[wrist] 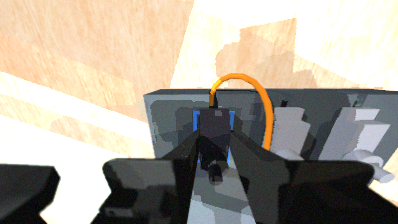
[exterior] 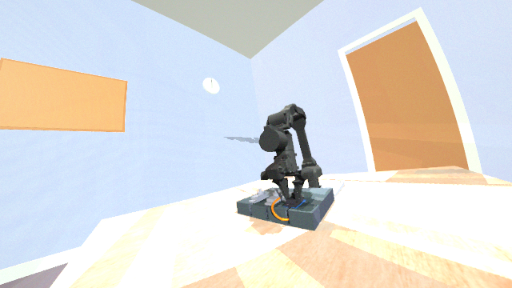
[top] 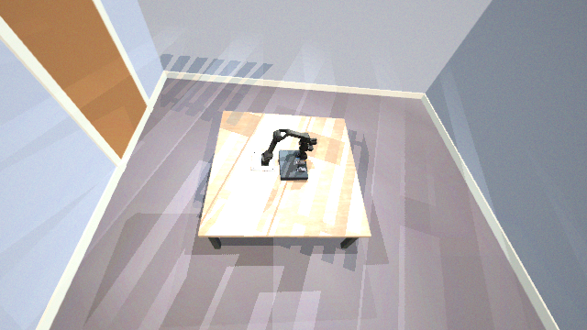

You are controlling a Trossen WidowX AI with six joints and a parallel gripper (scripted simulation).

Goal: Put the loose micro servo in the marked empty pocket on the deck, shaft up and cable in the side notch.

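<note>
The black micro servo point(wrist: 215, 122) point(exterior: 294, 202) is upright between the fingers, its output shaft point(wrist: 215, 172) pointing up. It is low in the pocket marked by a blue outline point(wrist: 195, 120) on the dark grey deck point(wrist: 170, 112) point(exterior: 306, 218) point(top: 288, 172). Whether both ears lie flat is hidden by the fingers. Its orange cable point(wrist: 270, 115) point(exterior: 273, 210) leaves the end near the deck's edge at the side notch, then loops out past that edge and back over the deck. My gripper point(wrist: 213, 133) point(exterior: 290, 199) is shut on the servo, fingertips close to the deck.
Two light grey servos point(wrist: 291, 125) point(wrist: 340, 132) stand in the deck beside the pocket, with raised shafts, close to the right finger in the wrist view. The deck lies on the wooden table point(top: 248, 215), in front of the arm's base point(top: 265, 161).
</note>
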